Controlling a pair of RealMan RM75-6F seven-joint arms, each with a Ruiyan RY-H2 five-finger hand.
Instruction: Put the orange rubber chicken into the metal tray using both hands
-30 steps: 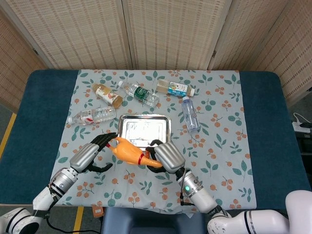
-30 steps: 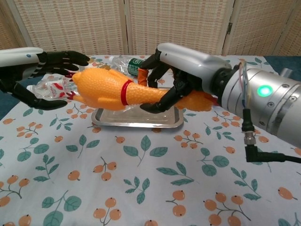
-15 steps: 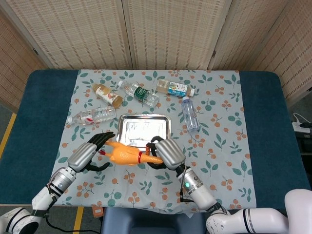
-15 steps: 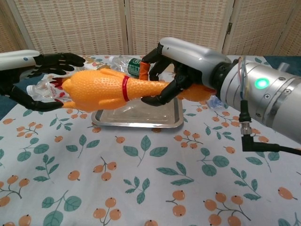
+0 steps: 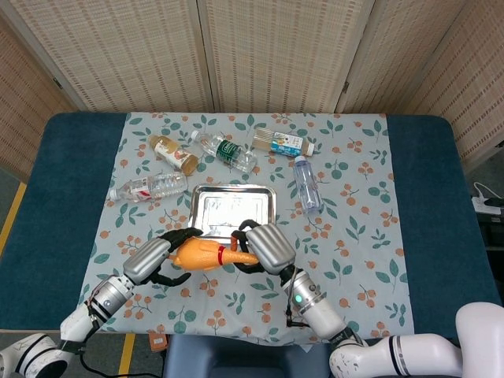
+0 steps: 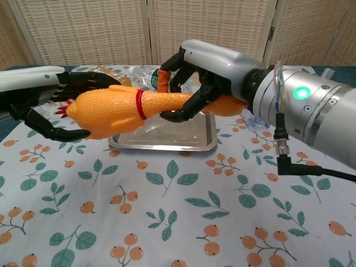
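Observation:
The orange rubber chicken (image 5: 203, 255) (image 6: 119, 109), with a red band round its neck, hangs in the air just in front of the metal tray (image 5: 231, 209) (image 6: 167, 137). My left hand (image 5: 157, 260) (image 6: 47, 103) cups its body end, fingers wrapped above and below it. My right hand (image 5: 264, 246) (image 6: 208, 75) grips its neck and head end. In the chest view the chicken lies roughly level, a little above the tray's near-left rim. The tray holds nothing.
Several plastic bottles lie around the tray on the leaf-print cloth: a clear one (image 5: 149, 187) at its left, a tan one (image 5: 174, 153) and a green-label one (image 5: 227, 151) behind, a blue-and-white-label one (image 5: 279, 142) and a clear one (image 5: 308, 184) at right.
Both hands have kept the chicken at about the same height in the chest view and carried it a little leftward. The left hand's fingers have closed more tightly round its body.

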